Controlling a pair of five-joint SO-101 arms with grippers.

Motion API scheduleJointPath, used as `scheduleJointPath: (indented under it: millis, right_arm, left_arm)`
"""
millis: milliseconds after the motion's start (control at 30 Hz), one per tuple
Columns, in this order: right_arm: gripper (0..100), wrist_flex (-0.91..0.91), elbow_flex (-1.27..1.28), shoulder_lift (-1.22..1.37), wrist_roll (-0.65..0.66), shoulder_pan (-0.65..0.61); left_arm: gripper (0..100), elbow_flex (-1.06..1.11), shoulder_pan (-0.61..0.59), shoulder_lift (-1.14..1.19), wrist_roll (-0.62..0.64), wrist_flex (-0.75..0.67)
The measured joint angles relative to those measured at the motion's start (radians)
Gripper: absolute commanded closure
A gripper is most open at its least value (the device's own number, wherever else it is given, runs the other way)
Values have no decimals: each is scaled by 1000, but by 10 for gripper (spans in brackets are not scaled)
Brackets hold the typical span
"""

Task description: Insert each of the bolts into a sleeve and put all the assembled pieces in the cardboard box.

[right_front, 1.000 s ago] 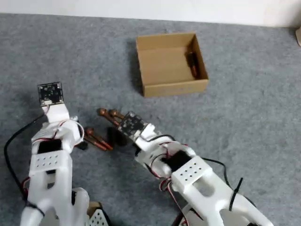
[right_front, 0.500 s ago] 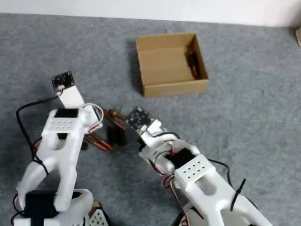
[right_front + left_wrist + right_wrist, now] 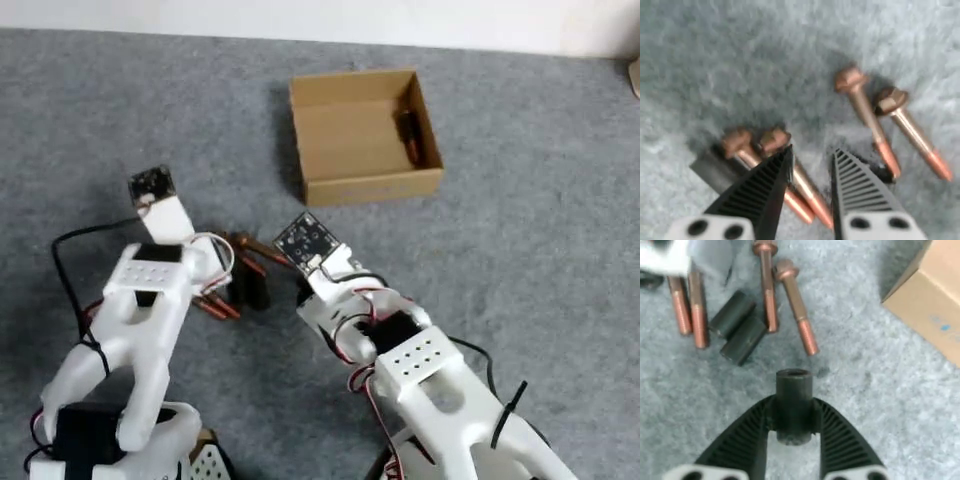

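Bolts (image 3: 796,310) and sleeves (image 3: 742,342) lie before the cardboard box (image 3: 370,186).

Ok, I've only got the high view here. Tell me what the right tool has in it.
Observer: The right tool is shut on a black sleeve; its open end looks empty.
Operator: Now give me the left tool.
Observer: The left tool is open, and a bolt lies in the gap between its fingers.
Operator: Count the loose sleeves.
Observer: Three loose sleeves: two lie side by side, touching, among the bolts, and one lies to the left of the bolts.
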Motion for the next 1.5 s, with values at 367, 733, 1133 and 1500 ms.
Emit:
scheduleJointPath:
  millis: [367,733,1133,1500]
  right_arm:
    - [994,-6,0,0,0,0]
    - [994,-6,0,0,0,0]
    - [994,-6,2,0,0,0]
    - [994,-6,2,0,0,0]
  left_arm:
    - [870,66,35,-12,103,-6]
    - [870,77,34,-170,146,57]
    - [870,101,-95,-218,97,198]
    - [870,207,-89,-110,117,-28]
